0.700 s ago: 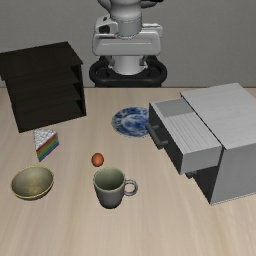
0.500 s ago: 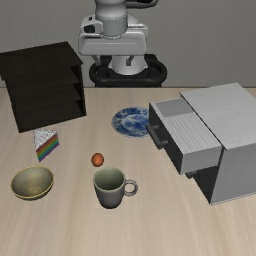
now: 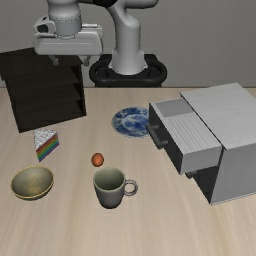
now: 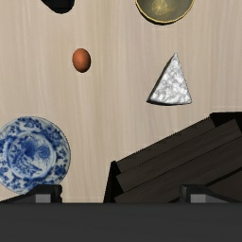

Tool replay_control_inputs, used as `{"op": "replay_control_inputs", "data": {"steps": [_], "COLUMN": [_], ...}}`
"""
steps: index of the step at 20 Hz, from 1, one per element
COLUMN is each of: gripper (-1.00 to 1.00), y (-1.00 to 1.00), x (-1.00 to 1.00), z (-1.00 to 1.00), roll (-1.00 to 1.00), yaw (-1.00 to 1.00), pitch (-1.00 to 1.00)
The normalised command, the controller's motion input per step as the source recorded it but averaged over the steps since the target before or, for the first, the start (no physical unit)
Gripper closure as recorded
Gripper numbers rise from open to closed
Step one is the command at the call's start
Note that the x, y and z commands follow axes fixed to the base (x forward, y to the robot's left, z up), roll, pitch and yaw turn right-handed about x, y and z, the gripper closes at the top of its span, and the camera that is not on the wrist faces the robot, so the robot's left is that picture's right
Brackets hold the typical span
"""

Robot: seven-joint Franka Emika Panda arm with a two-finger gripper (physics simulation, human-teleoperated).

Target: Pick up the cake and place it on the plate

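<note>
Rainbow-layered cake [image 3: 46,146] at the exterior view's left, just beside dark shelf [image 3: 42,85]; plate [image 3: 130,121] at centre. Gripper [image 4: 121,196] released, empty, above shelf. Risk: descent clips shelf or topples cake.

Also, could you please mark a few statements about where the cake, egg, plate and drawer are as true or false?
1. The cake lies on the table, apart from the plate. True.
2. The end effector grips the cake. False: it hangs open above the dark shelf, holding nothing.
3. The egg sits inside the mug. False: it lies on the table beside the mug.
4. The drawer of the grey cabinet is pulled out. True.
</note>
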Motion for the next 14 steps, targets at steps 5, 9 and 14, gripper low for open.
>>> {"op": "replay_control_inputs", "data": {"steps": [5, 9, 14], "gripper": [-1.00, -1.00, -1.00], "y": [-1.00, -0.75, 0.00], "x": [0.00, 0.25, 1.00], "z": [0.00, 0.00, 0.00], "roll": [0.00, 0.00, 0.00], "yaw": [0.00, 0.00, 0.00], "pitch": [0.00, 0.00, 0.00]}}
